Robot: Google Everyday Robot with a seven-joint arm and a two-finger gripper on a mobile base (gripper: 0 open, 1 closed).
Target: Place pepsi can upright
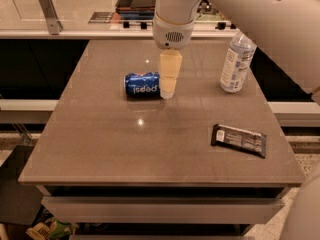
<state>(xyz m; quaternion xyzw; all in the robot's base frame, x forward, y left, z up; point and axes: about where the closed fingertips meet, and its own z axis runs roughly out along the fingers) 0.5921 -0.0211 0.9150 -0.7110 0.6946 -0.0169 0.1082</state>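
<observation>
One claw (pixel 168 90), state untellable, beside lying pepsi can (pixel 142 84); bottle (pixel 236 64), snack bar (pixel 239 139) apart.

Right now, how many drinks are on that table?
2. The pepsi can lies on its side on the table, the gripper hanging at its end. The water bottle stands upright toward the far right of the view. None seem hidden.

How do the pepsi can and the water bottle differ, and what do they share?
Pose: the pepsi can lies on its side; the water bottle stands upright. Look: the can is blue, the bottle clear. Size: the bottle is taller than the can is long. Both are drink containers on the table. The gripper hangs at the can's end nearer the bottle.
</observation>
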